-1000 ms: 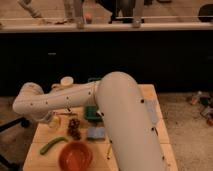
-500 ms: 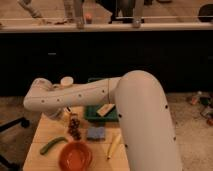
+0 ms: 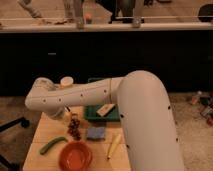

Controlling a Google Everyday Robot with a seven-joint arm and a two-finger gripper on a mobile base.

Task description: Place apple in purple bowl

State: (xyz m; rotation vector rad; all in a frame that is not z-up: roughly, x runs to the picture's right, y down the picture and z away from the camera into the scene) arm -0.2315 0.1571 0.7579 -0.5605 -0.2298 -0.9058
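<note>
A light wooden surface (image 3: 52, 134) stands low in the view, its plank top lit warmly while the rest of the room is dim. Behind it runs a long dark counter front (image 3: 125, 55), almost black, topped by a pale ledge (image 3: 165, 26) that crosses the whole width. Above the ledge, glass panels held by metal posts (image 3: 135, 14) show blurred shapes beyond. The floor (image 3: 195, 135) is a speckled grey-brown. At the left edge, the dark leg of a chair base (image 3: 11, 125) rests on it.
</note>
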